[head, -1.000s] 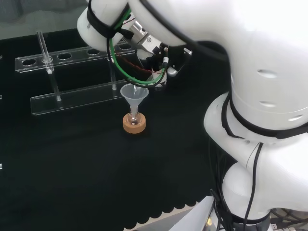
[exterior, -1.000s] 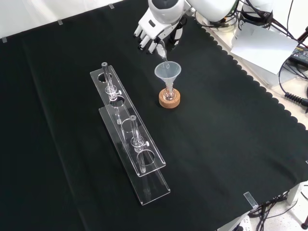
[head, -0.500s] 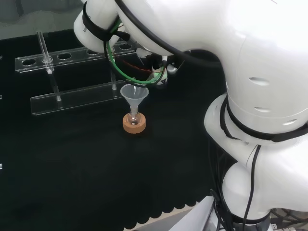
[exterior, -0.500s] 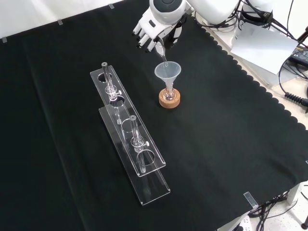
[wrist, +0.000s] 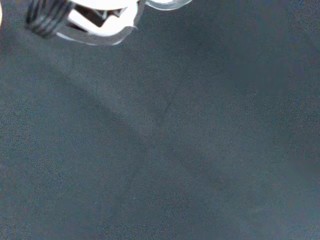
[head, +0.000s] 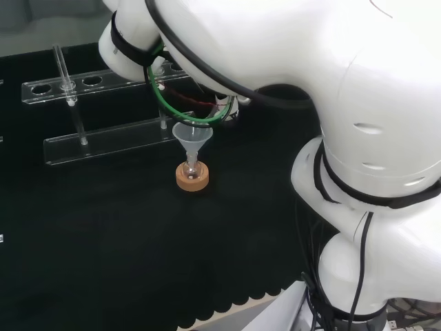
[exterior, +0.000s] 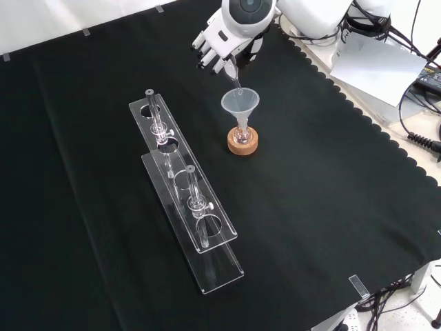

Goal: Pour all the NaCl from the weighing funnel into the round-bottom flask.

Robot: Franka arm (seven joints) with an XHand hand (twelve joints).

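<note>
A small round-bottom flask (exterior: 242, 132) sits on a cork ring (exterior: 242, 144) with a clear funnel (exterior: 240, 105) in its neck; the same flask and funnel (head: 192, 138) stand mid-cloth on the cork ring (head: 192, 179) in the head view. The hand (exterior: 219, 43) hovers just beyond and above the funnel, fingers curled round a clear weighing funnel (exterior: 232, 74). That funnel is tilted steeply, its spout pointing down into the funnel's mouth. In the head view the arm's links hide the hand. A blurred white part of the hand (wrist: 95, 20) shows against black cloth in the wrist view.
A clear acrylic rack (exterior: 186, 200) holding glass tubes lies to the left of the flask in the front view, and runs across the back in the head view as rack (head: 103, 110). The cloth's scalloped edge (exterior: 358, 114) runs along the right, with papers and cables beyond.
The arm's upper links have swung further over the flask in the head view. The hand has risen slightly and tipped the weighing funnel steeper over the funnel's mouth.
</note>
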